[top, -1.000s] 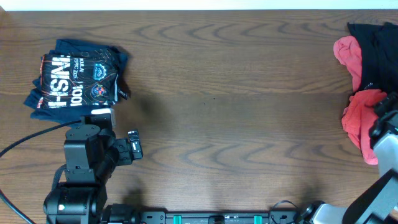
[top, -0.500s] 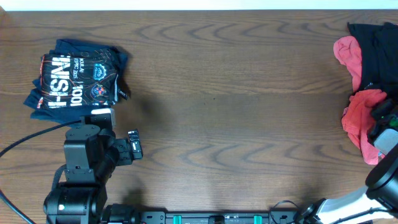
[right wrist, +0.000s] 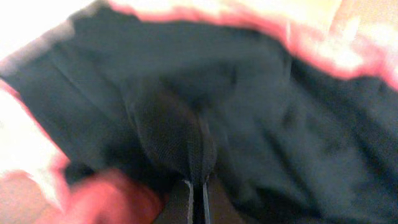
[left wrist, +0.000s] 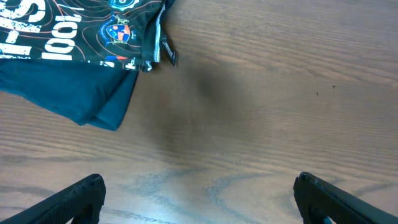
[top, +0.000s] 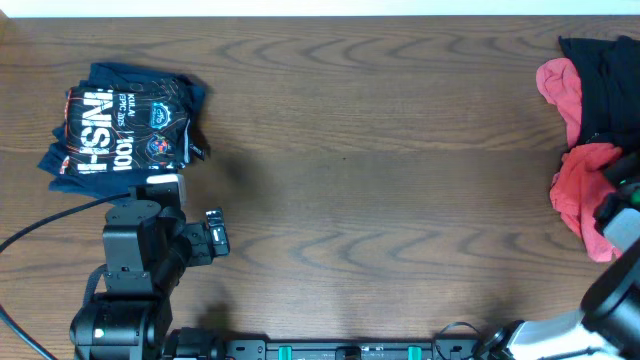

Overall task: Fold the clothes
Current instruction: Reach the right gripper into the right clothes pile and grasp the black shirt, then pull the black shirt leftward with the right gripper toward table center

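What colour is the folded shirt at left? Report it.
The folded printed shirt is navy with white lettering; overhead view.

The right arm (top: pixel 622 218) has shifted slightly toward the table's near edge over the red garment (top: pixel 575 190).

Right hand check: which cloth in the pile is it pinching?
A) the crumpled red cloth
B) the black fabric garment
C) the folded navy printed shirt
B: in the blurred right wrist view, the right hand is closed on a ridge of the black fabric garment, with crumpled red cloth only around it.
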You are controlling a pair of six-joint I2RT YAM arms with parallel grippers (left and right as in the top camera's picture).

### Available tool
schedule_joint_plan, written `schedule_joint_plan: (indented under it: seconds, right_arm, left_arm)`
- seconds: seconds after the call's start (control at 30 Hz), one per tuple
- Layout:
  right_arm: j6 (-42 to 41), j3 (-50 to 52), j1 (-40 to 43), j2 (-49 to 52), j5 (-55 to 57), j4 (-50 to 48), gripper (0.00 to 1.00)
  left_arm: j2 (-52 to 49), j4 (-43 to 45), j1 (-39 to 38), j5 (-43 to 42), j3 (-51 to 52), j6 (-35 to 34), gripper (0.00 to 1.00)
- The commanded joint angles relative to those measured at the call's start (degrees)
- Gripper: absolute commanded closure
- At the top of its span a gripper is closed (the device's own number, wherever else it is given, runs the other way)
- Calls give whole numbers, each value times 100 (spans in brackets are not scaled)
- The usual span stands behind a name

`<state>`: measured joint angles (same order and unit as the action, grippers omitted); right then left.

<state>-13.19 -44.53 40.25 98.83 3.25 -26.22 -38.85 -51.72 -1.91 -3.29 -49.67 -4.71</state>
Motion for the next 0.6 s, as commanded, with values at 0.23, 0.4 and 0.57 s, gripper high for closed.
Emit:
schedule_joint_plan:
  seconds: [0.23,0.4,0.57]
  right_arm:
    - [83,-155,-970,-2481,-2719,498,99]
    - [278,-155,-2063,-2662,-3515,1587,99]
    - [485,-155,-3276,-2562,-3563,3248,96]
  left_arm:
    - [0,-7,22,-57,-114,-55,2]
    - [0,-11,22,-57,-114,-55,2]
    - [0,-9,22,-57,-114,-55,2]
